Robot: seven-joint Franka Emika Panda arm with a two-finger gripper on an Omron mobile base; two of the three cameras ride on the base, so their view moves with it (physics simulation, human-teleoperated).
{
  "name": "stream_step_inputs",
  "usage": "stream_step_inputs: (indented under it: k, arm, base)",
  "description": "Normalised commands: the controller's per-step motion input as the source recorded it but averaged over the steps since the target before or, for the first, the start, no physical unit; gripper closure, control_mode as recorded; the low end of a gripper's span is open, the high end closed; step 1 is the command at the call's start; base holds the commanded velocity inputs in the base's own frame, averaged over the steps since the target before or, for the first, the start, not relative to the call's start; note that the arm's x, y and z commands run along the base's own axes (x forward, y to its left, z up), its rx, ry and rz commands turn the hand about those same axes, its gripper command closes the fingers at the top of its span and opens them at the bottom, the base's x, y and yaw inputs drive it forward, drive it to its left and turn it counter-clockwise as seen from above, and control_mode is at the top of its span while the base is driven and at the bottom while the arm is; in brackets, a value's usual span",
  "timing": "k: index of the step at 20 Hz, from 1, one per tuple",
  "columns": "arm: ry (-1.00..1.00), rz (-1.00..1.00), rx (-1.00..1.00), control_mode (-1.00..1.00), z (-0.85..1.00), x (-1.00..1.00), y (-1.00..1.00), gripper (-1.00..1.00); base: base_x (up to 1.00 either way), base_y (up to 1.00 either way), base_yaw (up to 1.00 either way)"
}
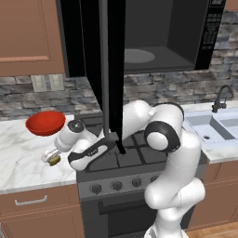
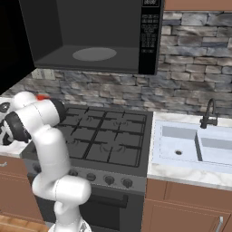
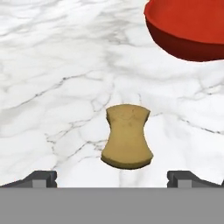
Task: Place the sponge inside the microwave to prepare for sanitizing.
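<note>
Sponge (image 3: 127, 136): lies on marble bench (image 3: 57, 78), near red bowl (image 3: 192, 30). Claw (image 3: 117, 178): spread wide, empty, poised over sponge. Step: reaching to grasp. Next: lower, close, carry right to open microwave (image 1: 158, 51).

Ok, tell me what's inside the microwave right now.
The microwave stands open; its grey cavity holds just the round plate. The sponge lies on the marble counter between the open gripper's fingertips. Cavity's upper part is out of frame.

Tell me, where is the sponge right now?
The sponge lies on the marble counter left of the stove, near the red bowl, just ahead of the open gripper.
</note>
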Motion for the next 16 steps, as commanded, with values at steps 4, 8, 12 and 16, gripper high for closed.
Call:
stream_step_inputs:
  k: [4,8,12,16]
  arm:
    - [0.00,-0.01,-0.02,-1.00,-0.07,0.15,0.20,-1.00]
    - [0.00,-0.01,-0.03,-1.00,-0.17,0.08,0.23,-1.00]
    - [0.00,-0.01,-0.02,-1.00,-0.13,0.10,0.21,-1.00]
    - [0.01,-0.03,0.00,-1.00,0.00,0.23,0.12,-1.00]
  base:
    - [0.00,0.00,0.00]
    - [0.00,0.00,0.00]
    - [0.00,0.00,0.00]
    - [0.00,0.00,0.00]
